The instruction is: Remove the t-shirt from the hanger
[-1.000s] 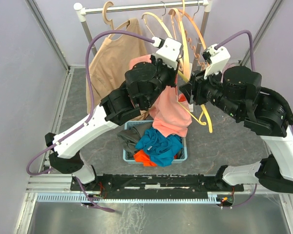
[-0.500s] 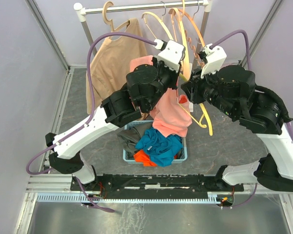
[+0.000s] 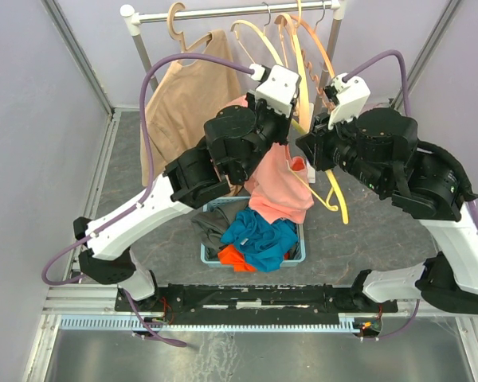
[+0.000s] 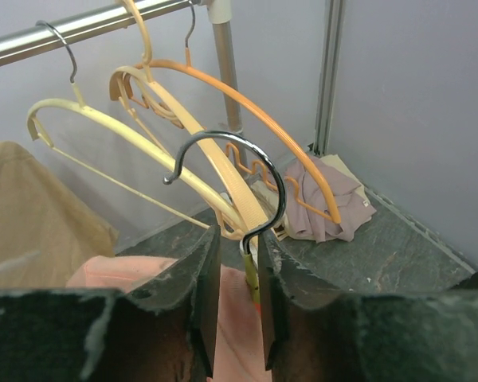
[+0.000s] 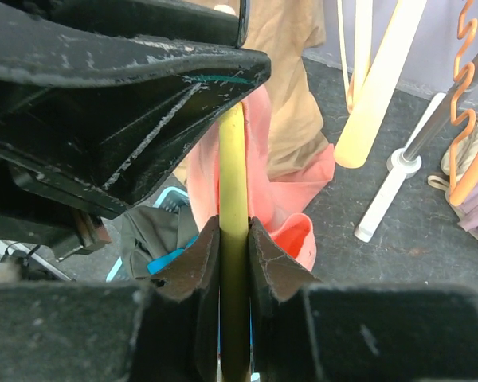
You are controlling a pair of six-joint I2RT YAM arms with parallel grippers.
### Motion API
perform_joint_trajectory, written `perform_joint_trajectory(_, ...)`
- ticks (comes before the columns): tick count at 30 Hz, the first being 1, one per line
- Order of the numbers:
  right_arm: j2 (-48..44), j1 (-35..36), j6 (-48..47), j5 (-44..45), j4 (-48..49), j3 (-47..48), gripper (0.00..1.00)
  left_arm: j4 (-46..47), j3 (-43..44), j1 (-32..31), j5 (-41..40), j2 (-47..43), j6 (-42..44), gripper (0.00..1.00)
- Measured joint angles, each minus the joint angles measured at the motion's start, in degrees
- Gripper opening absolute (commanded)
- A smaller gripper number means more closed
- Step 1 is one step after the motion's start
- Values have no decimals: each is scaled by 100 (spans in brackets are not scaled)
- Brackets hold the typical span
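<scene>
A pink t-shirt point(image 3: 279, 187) hangs from a yellow-green hanger point(image 3: 334, 195) held in mid-air above the basket. My right gripper point(image 3: 307, 149) is shut on the hanger's arm point(image 5: 232, 159), and pink cloth point(image 5: 303, 171) drapes beyond it. My left gripper point(image 3: 293, 127) is at the top of the hanger. In the left wrist view its jaws point(image 4: 239, 239) stand a little apart around the hanger's neck point(image 4: 252, 270). The metal hook point(image 4: 247, 151) rises beside the right finger, and pink cloth point(image 4: 119, 270) lies below.
A clothes rail point(image 3: 231, 11) at the back carries a tan shirt point(image 3: 183, 95) and several empty hangers point(image 3: 295, 48). A blue basket point(image 3: 209, 205) with mixed clothes sits below the arms. A mauve cloth point(image 4: 319, 199) lies by the rack post point(image 5: 390, 187).
My right arm has barely moved with the hanger. The left arm and the hanging t-shirt have barely moved.
</scene>
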Motion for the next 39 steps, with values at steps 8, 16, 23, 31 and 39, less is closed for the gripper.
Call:
perform_joint_trajectory(8, -155, 7, -26, -42, 98, -131, 1, 48, -188, -15, -138, -243, 4, 46)
perform_joint_trajectory(16, -258, 17, -26, -57, 179, -345, 1, 160, -1226, -20, 33, -1305, -35, 58)
perform_joint_trajectory(23, -385, 17, -26, -57, 376, -494, 1, 391, -1733, -22, 334, -2065, -142, 66)
perform_joint_trajectory(31, -525, 17, -76, -114, 544, -514, 1, 238, -1926, -22, 1082, -1797, -369, 75)
perform_joint_trajectory(39, -614, 17, -103, -315, 575, -511, 1, 216, -2223, -22, 1250, -1631, -417, 74)
